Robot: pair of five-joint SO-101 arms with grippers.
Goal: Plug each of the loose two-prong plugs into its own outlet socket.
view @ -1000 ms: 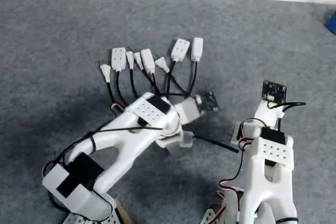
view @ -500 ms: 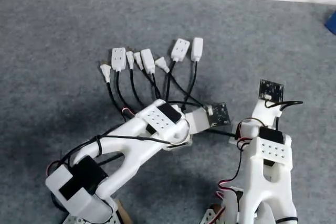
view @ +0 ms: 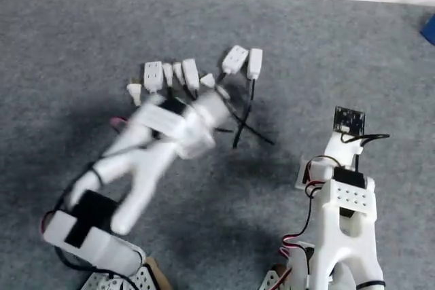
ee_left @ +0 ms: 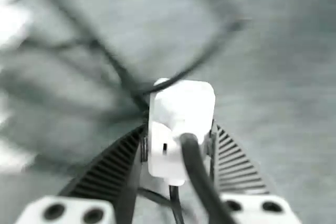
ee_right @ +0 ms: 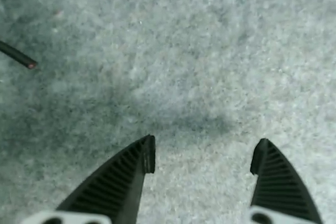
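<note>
My left gripper (ee_left: 178,129) is shut on a white socket with a plug in it, whose black cord runs back between the fingers. In the high view the left arm (view: 166,130) is blurred and lies over the near side of a fan of white pieces on black cords: a socket (view: 153,75), several small plugs (view: 179,71), and two sockets (view: 234,59) (view: 255,62) at the far right of the fan. A loose cord end (view: 270,142) trails to the right. My right gripper (ee_right: 202,158) is open over bare carpet, nothing between its fingers.
Grey carpet (view: 340,52) covers the table. The right arm (view: 346,198) stands at the near right with its wrist camera board (view: 349,120) uppermost. A black cord end (ee_right: 23,61) lies off to one side of the right gripper. A blue object (view: 429,28) sits at the right edge.
The left arm swung from mid-table toward the far cluster of plugs and sockets, and its gripper shut on the white socket with a plug in it. The right arm barely moved.
</note>
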